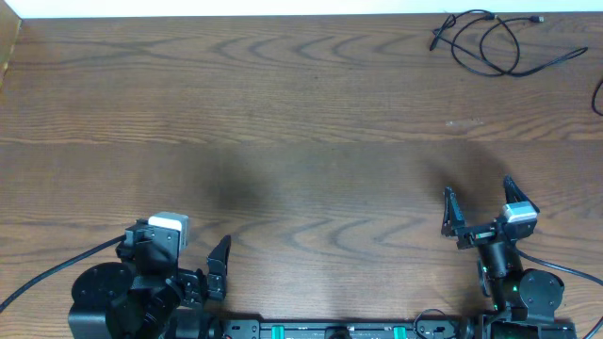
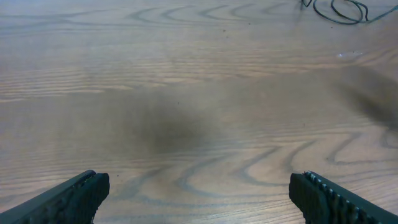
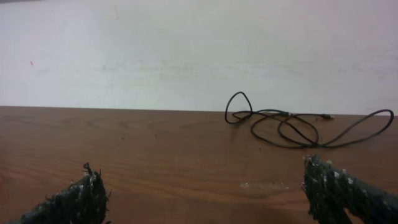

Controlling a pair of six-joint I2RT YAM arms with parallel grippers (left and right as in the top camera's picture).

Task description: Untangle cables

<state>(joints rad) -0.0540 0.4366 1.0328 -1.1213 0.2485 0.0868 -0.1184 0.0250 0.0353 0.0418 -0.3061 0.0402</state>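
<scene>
While both arms sat back near the table's (image 1: 283, 113) front edge, the left gripper (image 1: 219, 268) and right gripper (image 1: 479, 209) had jaws spread wide, holding nothing. The black cables (image 1: 490, 42) lay looped at the far right corner, well apart from both.

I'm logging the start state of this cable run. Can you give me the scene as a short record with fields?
surface: wooden table
cables: black cables in a loose tangle at the far right corner, by the table's edge
cable contact: none; both arms are at the near edge
left gripper: jaws open, empty
right gripper: jaws open, empty, facing the tangle
white cable: not visible
</scene>
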